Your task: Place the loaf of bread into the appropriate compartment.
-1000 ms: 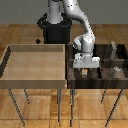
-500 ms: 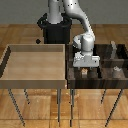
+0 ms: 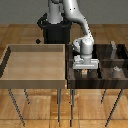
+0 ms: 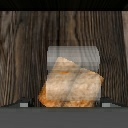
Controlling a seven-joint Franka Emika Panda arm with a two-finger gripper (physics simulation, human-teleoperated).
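In the wrist view the loaf of bread (image 4: pixel 70 85) is an orange-brown lump that fills the middle, between my fingertips (image 4: pixel 22 104), which stand wide apart with a gap on one side of it. It lies over the streaked dark wood floor of the compartment (image 4: pixel 30 45), and a pale, see-through cylinder shape (image 4: pixel 72 54) shows just behind it. From the exterior view my gripper (image 3: pixel 86 68) is low over the near left compartment (image 3: pixel 76 79) of the dark bin. The hand hides little of the loaf there.
A big pale-wood tray (image 3: pixel 35 62) stands on the exterior view's left, right beside the dark bin (image 3: pixel 120 80). Small grey-white blocks (image 3: pixel 116 69) sit in the compartments on the bin's right side. Thin metal legs hold both up.
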